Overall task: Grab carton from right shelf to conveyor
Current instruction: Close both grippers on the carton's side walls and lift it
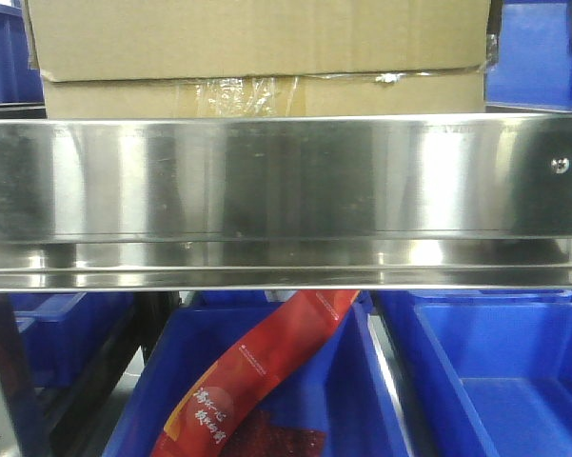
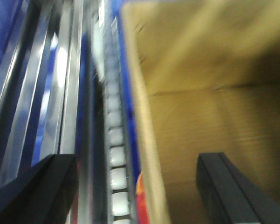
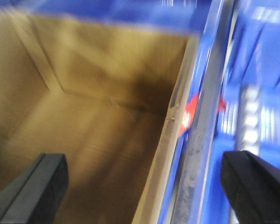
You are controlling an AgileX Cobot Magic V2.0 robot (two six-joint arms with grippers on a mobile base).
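Observation:
The brown carton [image 1: 257, 38] sits on the right shelf behind its shiny steel front rail [image 1: 286, 176], with crinkled clear tape along the seam. My left gripper [image 2: 136, 184] is open. It straddles the left wall of the carton [image 2: 209, 93], one finger [image 2: 237, 186] inside the box and the other outside. My right gripper [image 3: 146, 186] is open too and straddles the right wall of the carton [image 3: 84, 93], its left finger [image 3: 37, 186] inside. Both wrist views are blurred. The conveyor is out of view.
Blue bins [image 1: 495, 381] stand on the lower level, one holding a red packet [image 1: 266, 367]. More blue bins [image 1: 538, 52] flank the carton. A strip of white rollers [image 2: 114, 158] runs beside the carton's left wall. A grey perforated upright [image 1: 5, 381] stands at the lower left.

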